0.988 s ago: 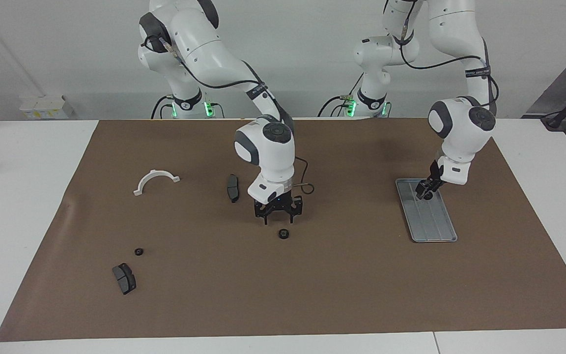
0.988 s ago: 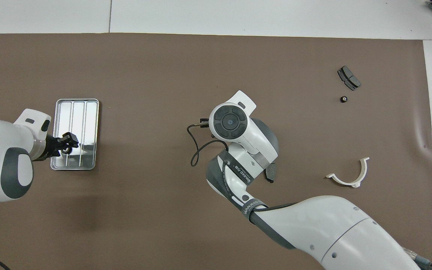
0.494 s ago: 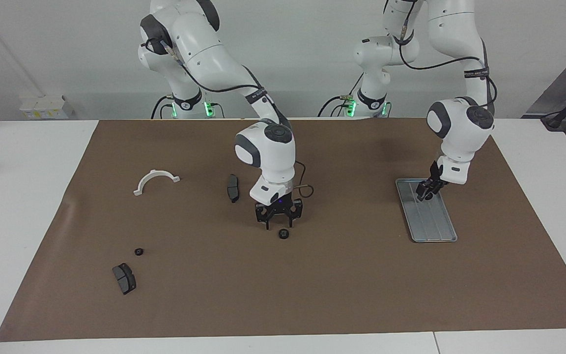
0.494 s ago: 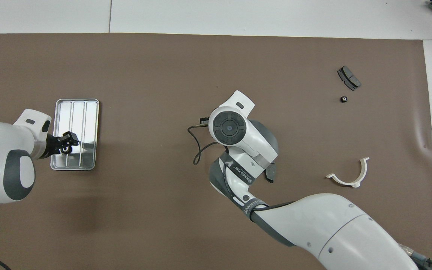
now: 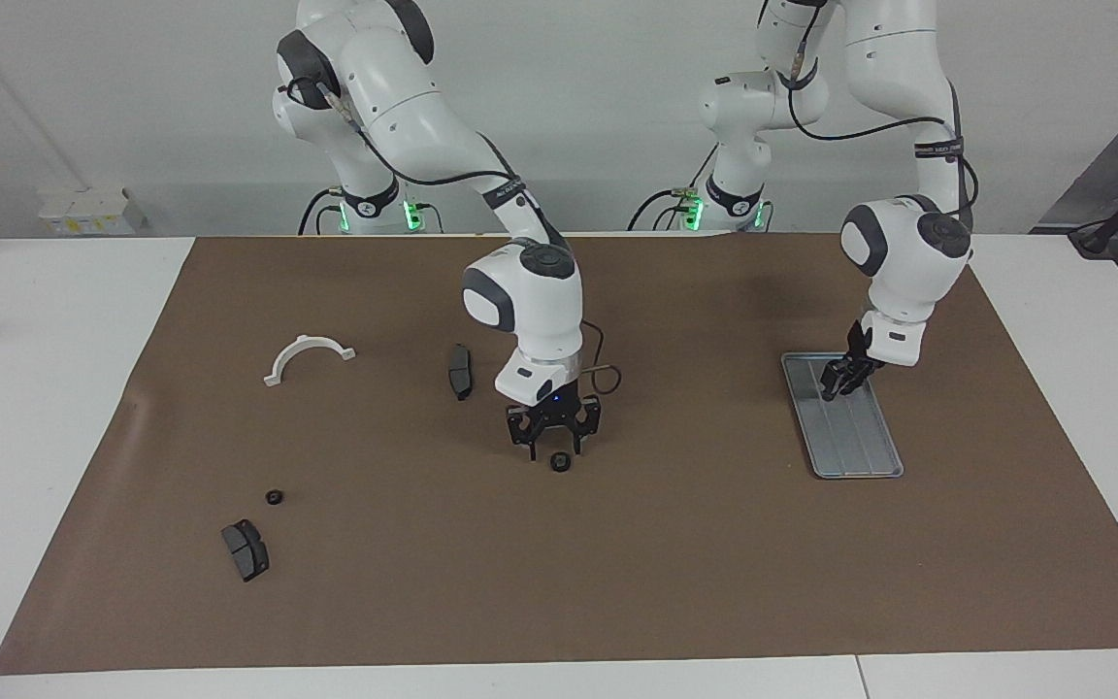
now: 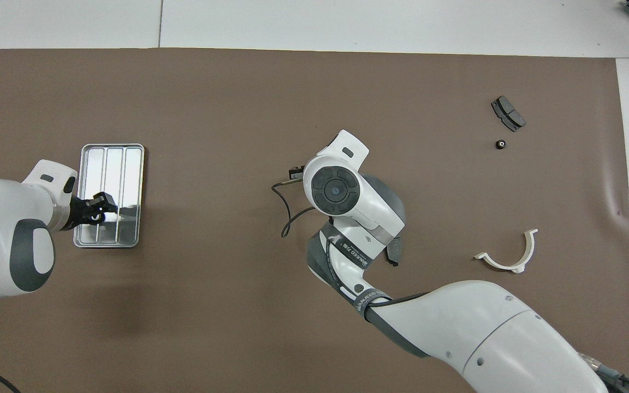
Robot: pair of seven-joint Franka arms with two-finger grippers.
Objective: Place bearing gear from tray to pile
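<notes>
Lowered since 1 second ago, the right hand (image 5: 553, 453) now hangs just over a gear (image 5: 560, 462) on the mat (image 5: 675, 563), fingers apart and holding nothing. Left hand (image 5: 831, 389) sits over the tray (image 5: 855, 451) at the left arm's end; a small gear (image 6: 95, 217) shows at its fingertips, grip unclear.

From overhead I lose the right claw (image 5: 553, 450) under its own wrist, the small gear (image 5: 560, 462) just below it hidden too, one brake pad (image 6: 395, 252) half covered, left claw (image 6: 98, 210) grip too small to judge.
</notes>
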